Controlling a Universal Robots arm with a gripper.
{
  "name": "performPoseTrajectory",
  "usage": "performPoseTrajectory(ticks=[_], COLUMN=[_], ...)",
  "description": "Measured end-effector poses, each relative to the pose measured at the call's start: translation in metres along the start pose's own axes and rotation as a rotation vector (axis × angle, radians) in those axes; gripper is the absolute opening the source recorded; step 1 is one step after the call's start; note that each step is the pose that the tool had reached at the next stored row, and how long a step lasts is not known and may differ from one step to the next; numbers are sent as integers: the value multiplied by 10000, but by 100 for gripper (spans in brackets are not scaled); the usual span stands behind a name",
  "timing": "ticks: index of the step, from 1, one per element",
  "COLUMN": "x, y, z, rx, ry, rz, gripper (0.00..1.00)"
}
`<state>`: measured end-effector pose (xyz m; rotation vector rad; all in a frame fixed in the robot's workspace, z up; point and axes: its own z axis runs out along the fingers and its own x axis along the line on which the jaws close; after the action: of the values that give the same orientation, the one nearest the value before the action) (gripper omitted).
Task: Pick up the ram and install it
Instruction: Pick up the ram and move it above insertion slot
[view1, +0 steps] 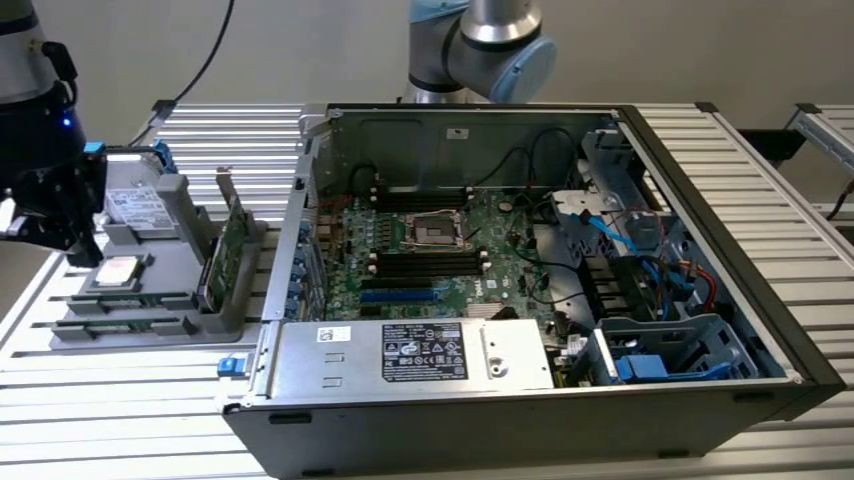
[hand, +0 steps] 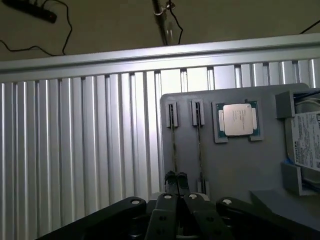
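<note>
Tool (hand: 176, 181) jaws were pressed together, with nothing visibly gripped between them. It hung over the grey tray (hand: 235, 165), which in the exterior view sat at the 9 o'clock side of the open computer case (view1: 727, 190).

The ram (hand: 173, 140) stood on edge in a tray slot and showed in the wrist view as a thin dark line. Its near end lay right at the fingertips. Its long axis ran straight away from them, toward the tray's outer rim and the slatted tabletop (hand: 75, 150). Whether the tips touched it could not be told.

A second stick (hand: 199, 140) sat parallel in the neighbouring slot, just beside the ram, and by my judgement was the thing most likely to be fouled. Beyond it lay the processor (hand: 238, 120) in its pocket, then the hard drive (hand: 306, 140) at the tray's end.

In the exterior view the tall expansion card (view1: 230, 260) stood upright along the tray's 3 o'clock edge, between the tool and the case. The motherboard (view1: 414, 250) lay at roughly 3 o'clock from the tool, well apart from it, so the card looked like the main obstacle on that side.
</note>
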<state>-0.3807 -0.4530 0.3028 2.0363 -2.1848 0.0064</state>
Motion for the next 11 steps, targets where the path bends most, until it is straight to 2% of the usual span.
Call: performPoseTrajectory(ticks=[1,2,3,6,9,11], x=[-6,-15,-26,-36,-32,-31], y=[7,14,22,83,154,188], z=[1,2,5,20,40,48], rx=[124,247,347,643,863,992], ry=[61,98,98,70,7,-75], rz=[21,38,49,83,105,116], gripper=[10,10,10,10,10,10])
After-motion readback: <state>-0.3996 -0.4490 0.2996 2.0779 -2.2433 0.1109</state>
